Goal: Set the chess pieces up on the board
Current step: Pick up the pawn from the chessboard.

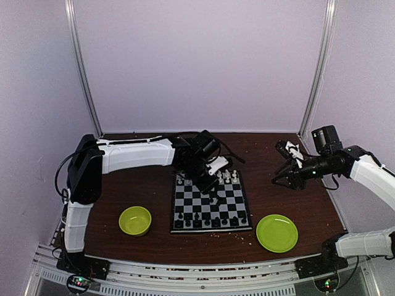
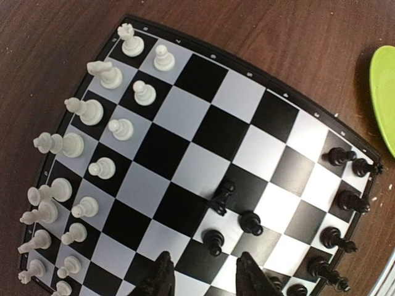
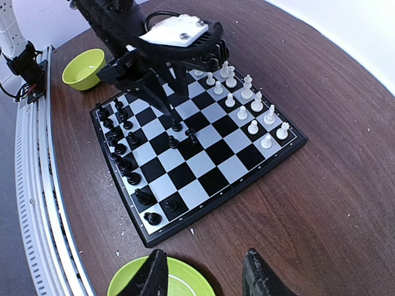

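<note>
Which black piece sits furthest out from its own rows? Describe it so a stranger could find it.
Start at the chessboard, white pieces along one edge, black along the opposite. Three black pieces stand loose just ahead of the left gripper. The stray black piece is the one nearest the white side, and it alone looks tipped.

Robot lab test cell. Plain pale walls [image 1: 203, 61], metal corner posts [image 1: 84, 74] boxing in dark wood tabletop [image 1: 148, 185]. Slotted aluminium rail [image 1: 185, 274] along near edge, two white arms [image 1: 133, 154] bolted there, loose black cables [image 1: 60, 176], lit circuit boards [image 1: 77, 283] at bases. Board [image 1: 192, 200] lies mid-tabletop.
</note>
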Action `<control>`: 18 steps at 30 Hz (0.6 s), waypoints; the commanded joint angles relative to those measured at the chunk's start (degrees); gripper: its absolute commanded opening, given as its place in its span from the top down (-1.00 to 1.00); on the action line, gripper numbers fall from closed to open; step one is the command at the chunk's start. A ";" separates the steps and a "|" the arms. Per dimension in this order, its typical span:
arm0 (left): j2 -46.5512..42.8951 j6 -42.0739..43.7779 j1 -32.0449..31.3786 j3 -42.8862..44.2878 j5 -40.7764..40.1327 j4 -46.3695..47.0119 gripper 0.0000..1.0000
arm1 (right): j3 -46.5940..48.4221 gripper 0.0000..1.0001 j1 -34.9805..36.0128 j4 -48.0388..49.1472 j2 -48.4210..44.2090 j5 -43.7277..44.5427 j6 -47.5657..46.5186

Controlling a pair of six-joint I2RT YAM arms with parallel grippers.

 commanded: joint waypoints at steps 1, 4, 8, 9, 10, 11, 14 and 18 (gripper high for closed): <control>3.23 -0.81 0.69 2.52 -0.49 0.16 0.31 | 1.15 0.19 -0.37 -0.50 -0.15 0.59 -0.60; 4.54 -0.72 0.96 3.31 0.67 -0.50 0.35 | 1.14 0.19 -0.37 -0.50 -0.11 0.63 -0.67; 5.46 -0.60 1.19 3.22 1.63 -0.62 0.42 | 1.18 0.19 -0.38 -0.54 0.02 0.72 -0.80; 5.64 -0.55 1.19 3.11 1.79 -0.61 0.45 | 1.17 0.20 -0.38 -0.58 0.01 0.72 -0.84; 5.81 -0.68 1.19 3.09 1.94 -0.59 0.47 | 1.21 0.19 -0.38 -0.59 0.11 0.68 -0.86; 6.03 -0.65 1.19 3.02 2.08 -0.58 0.51 | 1.23 0.19 -0.37 -0.63 0.22 0.65 -0.90; 6.60 -0.65 1.19 3.16 2.30 -0.60 0.64 | 1.25 0.19 -0.37 -0.84 0.41 0.64 -0.98; 6.82 -0.54 1.19 3.35 2.70 -0.63 0.74 | 1.31 0.20 -0.44 -0.81 0.35 0.64 -0.97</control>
